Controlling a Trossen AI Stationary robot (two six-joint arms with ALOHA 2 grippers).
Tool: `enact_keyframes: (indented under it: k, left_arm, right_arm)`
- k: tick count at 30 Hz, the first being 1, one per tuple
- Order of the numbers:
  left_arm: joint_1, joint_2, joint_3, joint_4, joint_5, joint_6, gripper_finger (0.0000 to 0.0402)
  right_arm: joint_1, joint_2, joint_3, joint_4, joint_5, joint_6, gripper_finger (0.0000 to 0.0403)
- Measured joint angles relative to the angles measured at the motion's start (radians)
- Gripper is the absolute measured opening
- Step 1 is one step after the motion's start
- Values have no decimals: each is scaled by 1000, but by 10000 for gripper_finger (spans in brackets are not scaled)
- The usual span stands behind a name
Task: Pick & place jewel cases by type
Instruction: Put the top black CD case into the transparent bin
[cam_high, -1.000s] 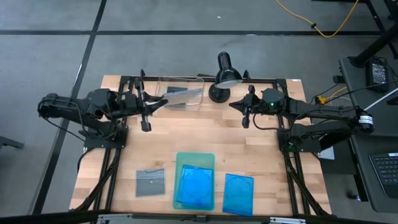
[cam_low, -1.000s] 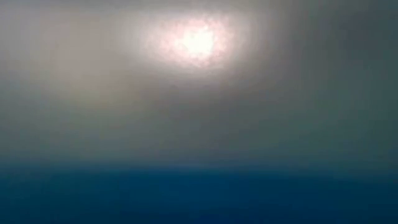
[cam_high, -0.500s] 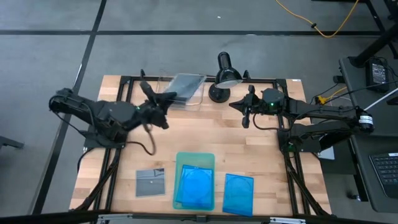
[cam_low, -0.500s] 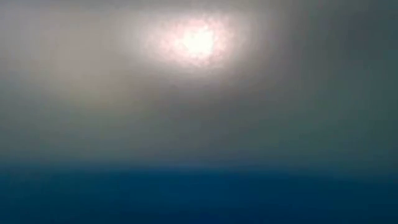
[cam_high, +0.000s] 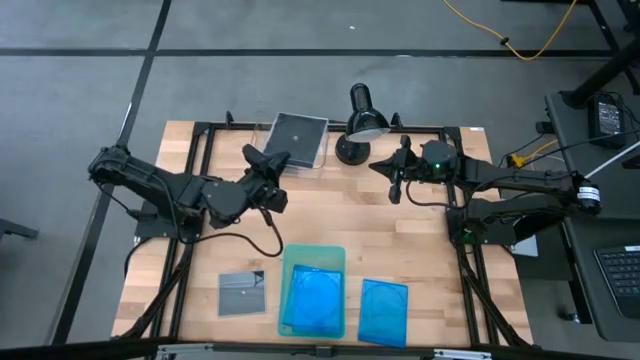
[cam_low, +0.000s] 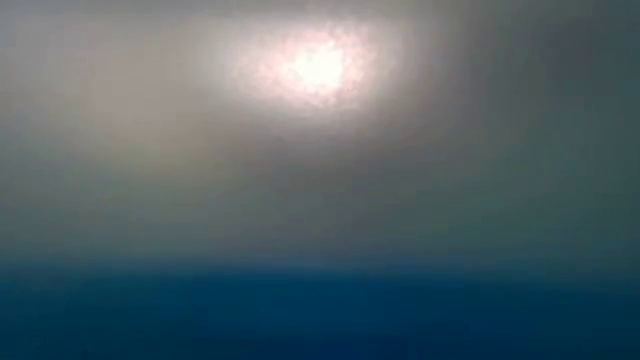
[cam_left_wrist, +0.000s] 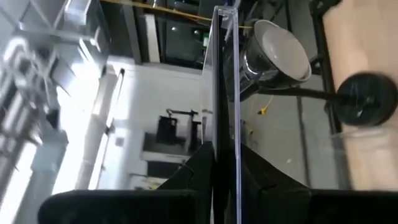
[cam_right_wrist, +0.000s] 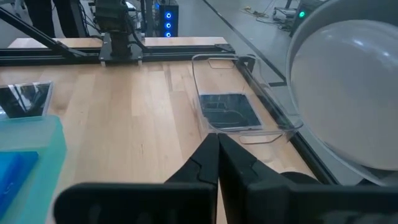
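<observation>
My left gripper (cam_high: 277, 161) is shut on a grey jewel case (cam_high: 298, 134), which hangs flat, face up, over the clear bin (cam_high: 316, 158) at the table's far edge. In the right wrist view a dark case (cam_right_wrist: 229, 112) lies on the bin's floor (cam_right_wrist: 249, 93). Another grey case (cam_high: 242, 293) lies flat near the front left. One blue case (cam_high: 313, 300) lies in the pale-green tray (cam_high: 313, 254), and another blue case (cam_high: 383, 310) lies on the table to its right. My right gripper (cam_high: 393, 190) waits shut at the far right, touching nothing. My left gripper pinches the grey case between its two fingers, one on each broad face, at the edge nearest the arm (cam_left_wrist: 224, 146). The fingers come in about level, from the table's left and slightly from its near side. The case is lifted clear above the bin.
A black desk lamp (cam_high: 362, 120) stands right of the bin at the far edge. Black frame rails (cam_high: 205, 135) run round the table. Bare wood (cam_high: 340, 215) lies open between the arms. The low view is only a blur.
My left gripper has reached out toward the table's right edge and rolled at the wrist, staying shut on the grey case. The case, tilted over the bin before, now lies flat and face up above it. The right arm has kept still.
</observation>
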Motion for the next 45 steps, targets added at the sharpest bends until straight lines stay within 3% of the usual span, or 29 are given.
enact_keyframes:
  k: [10, 25, 29, 35, 45]
  left_arm:
    - [31, -65, 0, -8, -31, -617, 26]
    - [133, -201, 0, -41, 323, -1593, 26]
    - [154, -213, 0, -46, 380, -1663, 26]
    - [159, -214, 0, -71, 346, -1659, 26]
    - [304, -215, -5, -558, 347, -2021, 26]
  right_arm:
    - [0, 0, 0, 0, 0, 5, 6]
    - [0, 0, 0, -10, -9, -4, 6]
    - [0, 0, 0, -24, -10, -6, 6]
    - [0, 0, 0, -44, -12, -8, 6]
    - [0, 0, 0, -44, -38, -59, 6]
